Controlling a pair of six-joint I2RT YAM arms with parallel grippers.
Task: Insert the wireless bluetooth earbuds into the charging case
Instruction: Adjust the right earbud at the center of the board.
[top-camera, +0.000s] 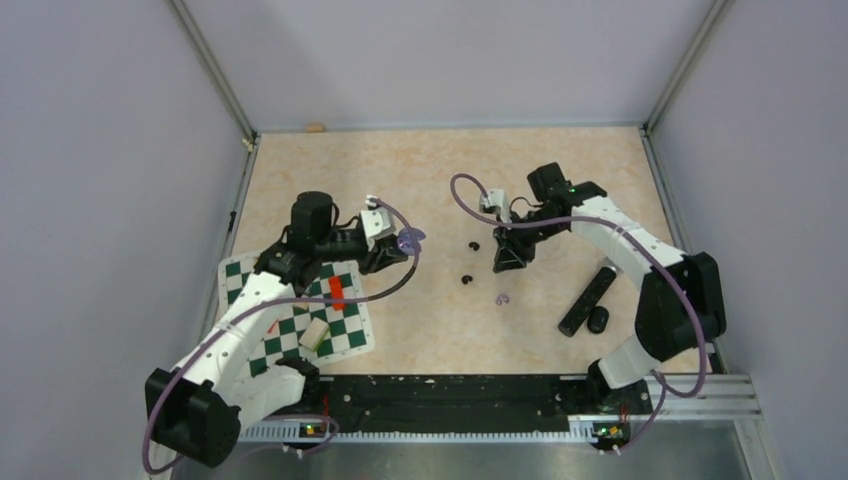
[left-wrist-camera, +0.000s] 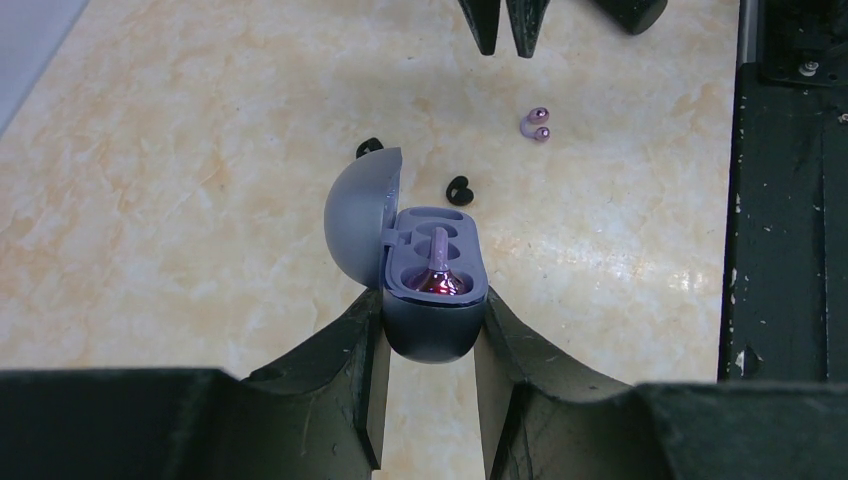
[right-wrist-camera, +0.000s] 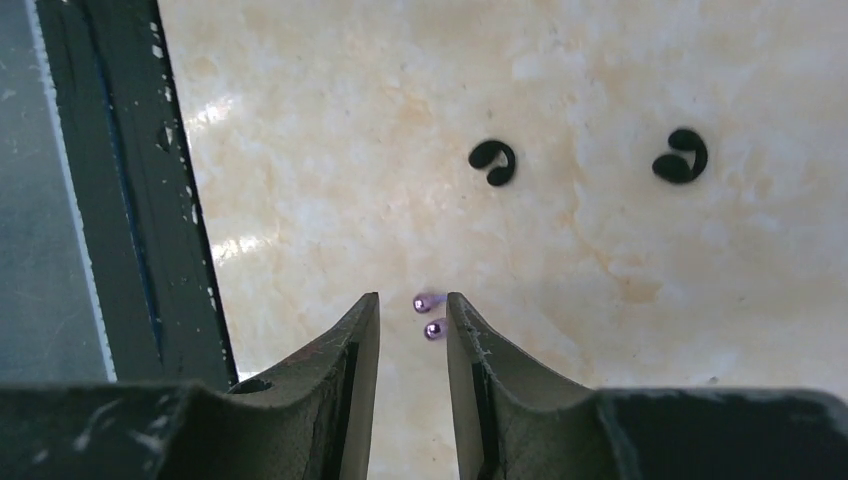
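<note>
My left gripper is shut on the charging case, a lavender-grey oval whose lid is open to the left. It is held above the table in the top view. One lilac earbud sits in a well of the case. The other earbud lies on the table, also in the top view and the left wrist view. My right gripper is slightly open and empty. It hovers above that earbud, which shows between its fingertips; it also shows in the top view.
Two small black C-shaped pieces lie on the table left of the right gripper. A long black cylinder and a small black cap lie at the right. A checkered mat holds a red piece and a cream block.
</note>
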